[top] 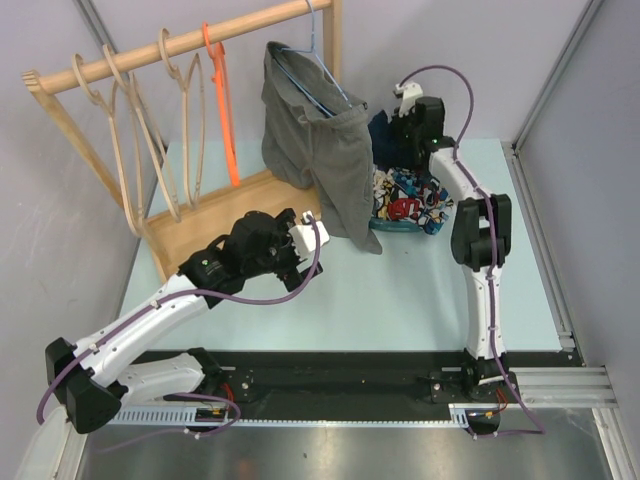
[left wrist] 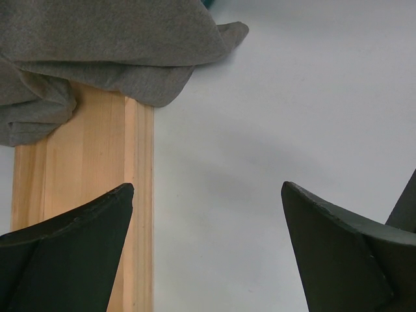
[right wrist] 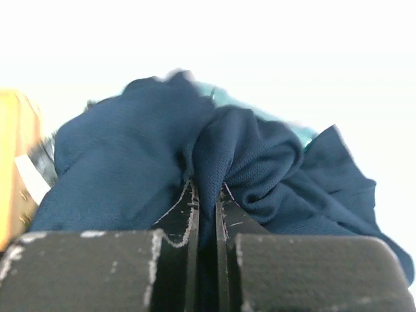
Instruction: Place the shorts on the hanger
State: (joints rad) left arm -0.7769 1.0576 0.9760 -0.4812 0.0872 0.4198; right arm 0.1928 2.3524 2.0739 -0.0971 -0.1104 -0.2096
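The navy shorts (right wrist: 130, 162) fill the right wrist view, bunched up. My right gripper (right wrist: 207, 195) is shut on a fold of them. In the top view the shorts (top: 384, 133) show as a dark patch at the back, under my right gripper (top: 405, 130), beside the patterned clothes. The orange hanger (top: 226, 110) hangs by its hook from the wooden rail, apart from both grippers. My left gripper (top: 318, 232) is open and empty, well above the table by the rack's base; in its wrist view the gripper (left wrist: 208, 195) spans bare table and the wooden base edge.
A wooden rack (top: 180, 45) holds several pale wooden hangers (top: 125, 110) and a blue wire hanger (top: 310, 75) carrying grey shorts (top: 325, 150), whose hem drapes onto the rack base (left wrist: 84, 156). Colourful patterned clothes (top: 410, 200) lie in a heap at the back right.
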